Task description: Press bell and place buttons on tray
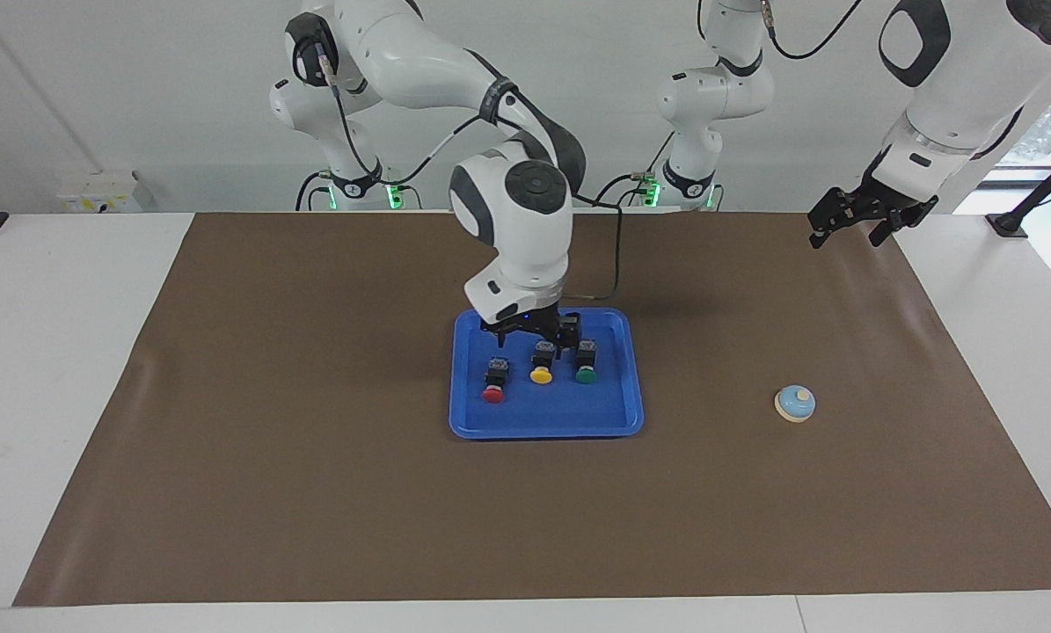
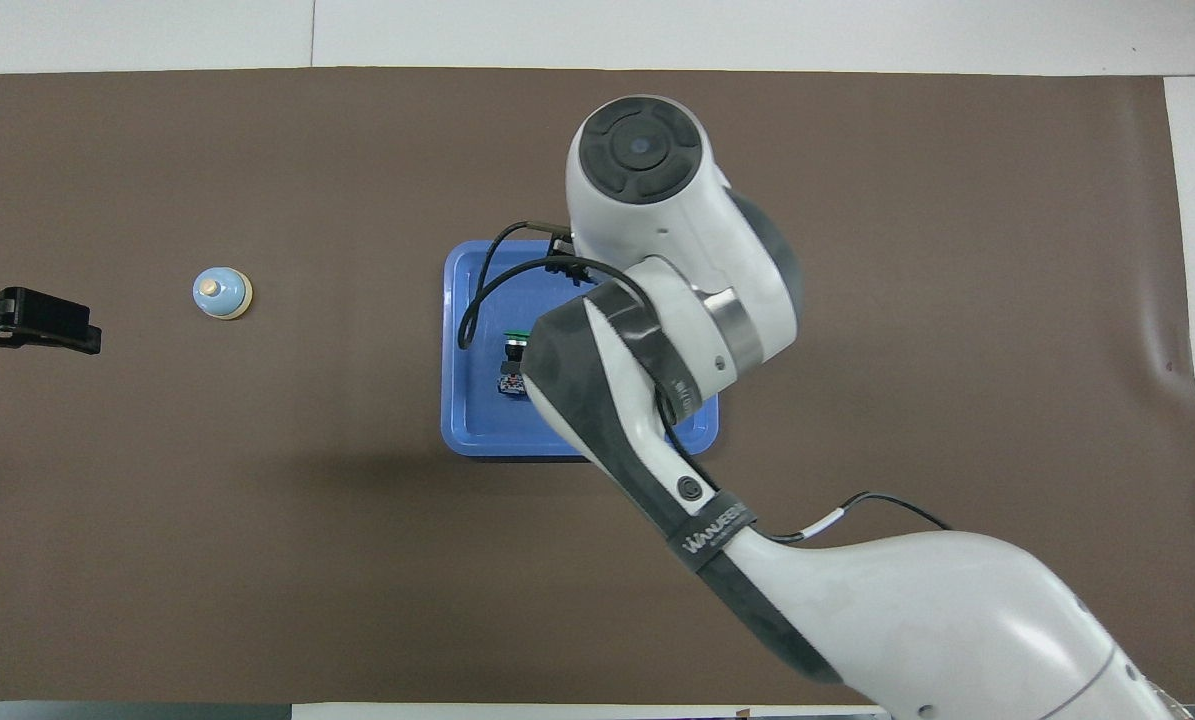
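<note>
Three buttons lie in the tray; the right hand hangs empty above it.

The tray [image 1: 546,420] sits mid-tabletop, holding the red button [image 1: 494,381], yellow button [image 1: 542,362] and green button [image 1: 586,361] in a row, caps pointing away from the robots. The right hand [image 1: 532,332], fingers apart and gripping nothing, hovers over the tray. The bell [image 1: 794,403] stands toward the left arm's end. The left hand [image 1: 849,221], fingers apart, waits over that end's robot-side corner.

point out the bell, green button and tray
bell [image 1: 794,403]: facing view, on the blue dome.
green button [image 1: 586,375]: facing view, on the green cap.
tray [image 1: 546,427]: facing view, on the rim farthest from the robots.
</note>
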You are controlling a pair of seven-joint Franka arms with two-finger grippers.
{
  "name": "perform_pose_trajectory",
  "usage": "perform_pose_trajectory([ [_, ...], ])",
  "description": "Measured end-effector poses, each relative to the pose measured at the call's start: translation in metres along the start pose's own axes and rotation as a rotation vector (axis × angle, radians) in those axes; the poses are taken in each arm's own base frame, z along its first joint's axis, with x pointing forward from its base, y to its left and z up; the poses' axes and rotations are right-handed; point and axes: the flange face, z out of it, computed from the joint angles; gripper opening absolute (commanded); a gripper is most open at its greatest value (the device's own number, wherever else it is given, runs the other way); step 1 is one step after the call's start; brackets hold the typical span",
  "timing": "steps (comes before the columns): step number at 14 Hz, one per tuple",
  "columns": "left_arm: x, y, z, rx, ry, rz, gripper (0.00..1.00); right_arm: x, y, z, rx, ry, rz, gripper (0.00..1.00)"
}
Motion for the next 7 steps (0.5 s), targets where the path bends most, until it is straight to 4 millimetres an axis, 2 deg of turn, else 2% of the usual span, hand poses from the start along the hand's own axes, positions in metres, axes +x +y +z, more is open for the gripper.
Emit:
perform_pose_trajectory([
  [4,0.000,0.000,0.000,0.000,0.000,0.000,1.00,0.056,0.118,-0.063,-0.021,-0.037,-0.091,1.00],
  [7,0.000,0.000,0.000,0.000,0.000,0.000,1.00,0.081,0.195,-0.091,-0.024,-0.063,-0.172,1.00],
])
